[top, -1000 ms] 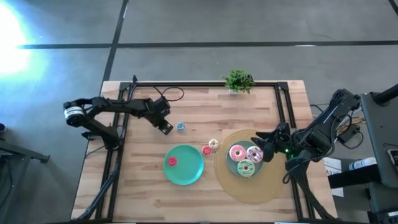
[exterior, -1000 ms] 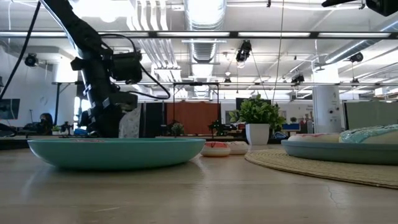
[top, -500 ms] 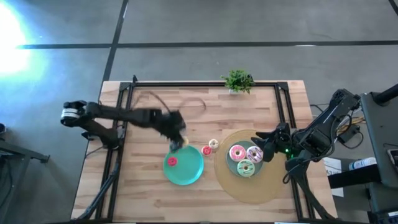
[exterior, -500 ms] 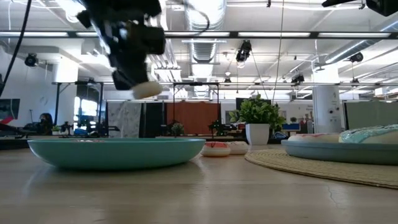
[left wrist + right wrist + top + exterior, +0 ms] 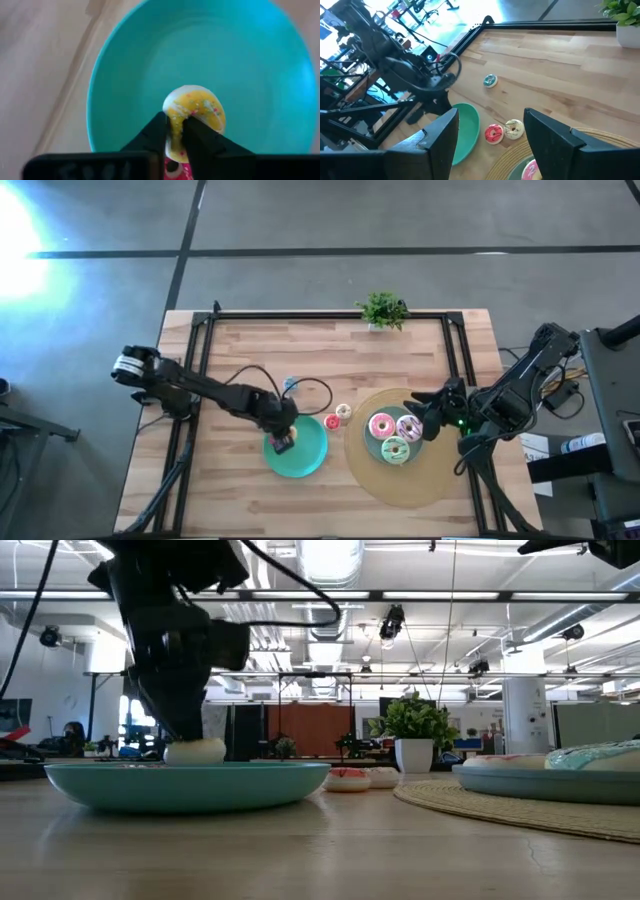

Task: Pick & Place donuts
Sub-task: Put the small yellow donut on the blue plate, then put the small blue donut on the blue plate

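Observation:
My left gripper stands over the left teal plate, shut on a tiny yellow sprinkled donut. In the low view this donut sits at the height of the plate's rim. A tiny red donut lies on the plate under the fingers. A blue donut, a red one and a cream one lie on the wood. The pink, green and white-purple donuts rest on the right teal plate. My right gripper waits open beside them. My left gripper pinches the yellow donut's rim between its two fingers, coming from above and pointing down. The donut's sprinkled face shows beyond the fingertips. The plate's rim hides its underside in the low view, so I cannot tell whether it touches the plate.
A round woven mat lies under the right plate. A small potted plant stands at the table's far edge. Black frame rails run along the far, left and right sides. Bare wood shows near the far-left corner.
My left gripper has carried the yellow donut from beside the blue donut toward the table's near-right, rising high on the way. It has since come down over the left teal plate, bringing the donut to rim height. It has stayed shut on the donut.

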Robot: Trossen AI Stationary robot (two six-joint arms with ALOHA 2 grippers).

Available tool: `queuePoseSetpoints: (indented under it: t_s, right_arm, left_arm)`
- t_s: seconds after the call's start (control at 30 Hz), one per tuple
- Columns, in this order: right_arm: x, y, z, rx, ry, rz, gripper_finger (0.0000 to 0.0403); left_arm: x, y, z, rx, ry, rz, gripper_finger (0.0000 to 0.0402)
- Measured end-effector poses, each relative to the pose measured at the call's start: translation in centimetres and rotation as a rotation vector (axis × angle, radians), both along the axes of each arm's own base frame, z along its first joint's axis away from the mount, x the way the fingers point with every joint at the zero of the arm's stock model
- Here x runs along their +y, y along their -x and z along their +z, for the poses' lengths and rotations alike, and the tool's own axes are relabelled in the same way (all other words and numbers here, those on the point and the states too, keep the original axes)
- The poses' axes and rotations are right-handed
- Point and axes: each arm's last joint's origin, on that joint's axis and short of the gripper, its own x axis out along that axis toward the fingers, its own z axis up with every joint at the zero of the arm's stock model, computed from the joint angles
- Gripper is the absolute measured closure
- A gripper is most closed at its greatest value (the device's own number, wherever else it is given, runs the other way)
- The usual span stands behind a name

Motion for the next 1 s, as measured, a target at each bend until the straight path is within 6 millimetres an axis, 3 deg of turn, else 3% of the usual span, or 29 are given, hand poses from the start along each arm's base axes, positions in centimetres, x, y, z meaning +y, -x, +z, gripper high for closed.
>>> queuePoseSetpoints:
  t_s: [0.13, 0.27, 0.57, 0.73, 0.83, 1.0]
  right_arm:
    - [0.0, 0.0, 0.0, -0.005, -0.007, -0.001, 0.0187]
    - [0.1, 0.0, -0.1, 0.003, -0.014, 0.007, 0.0187]
    - [0.1, 0.0, -0.6, 0.010, -0.020, 0.003, 0.0187]
    - [0.3, -0.3, -0.9, -0.020, -0.067, -0.001, 0.0187]
    - [0.6, -0.5, -1.3, -0.040, -0.082, 0.011, 0.0187]
    - [0.9, -0.8, -2.5, -0.066, -0.104, 0.014, 0.0187]
  left_arm:
    - [0.1, -0.2, -0.3, 0.010, -0.005, 0.028, 0.0314]
    - [0.3, -0.2, 0.9, 0.002, -0.044, 0.063, 0.0286]
    - [0.5, 0.0, 1.3, 0.016, -0.095, 0.073, 0.0282]
    - [0.3, -0.4, 1.2, -0.030, 0.008, -0.042, 0.0282]
    - [0.2, -0.4, 1.5, -0.027, -0.020, -0.164, 0.0282]
    - [1.2, -0.9, 2.1, -0.038, -0.020, -0.081, 0.0282]
